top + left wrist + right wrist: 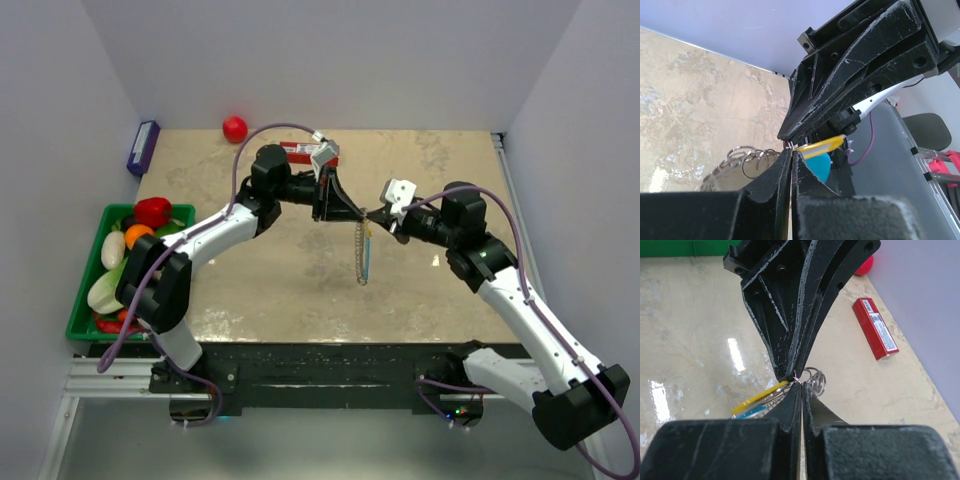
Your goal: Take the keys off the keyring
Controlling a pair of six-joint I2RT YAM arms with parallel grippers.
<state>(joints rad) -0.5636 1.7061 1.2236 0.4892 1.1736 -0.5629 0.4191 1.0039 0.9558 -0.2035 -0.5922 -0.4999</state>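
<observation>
Over the beige counter (270, 285) the left end effector (360, 215) and right end effector (376, 214) meet tip to tip, both clamped on the keyring (363, 252) hanging straight below.

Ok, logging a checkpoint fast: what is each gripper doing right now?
Left gripper: closed, pinching the keyring at its top.
Right gripper: closed on the same keyring, tip to tip with the left.

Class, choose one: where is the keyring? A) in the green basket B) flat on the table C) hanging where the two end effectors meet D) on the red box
C: the keyring dangles below the meeting tips of the left end effector and right end effector.
</observation>
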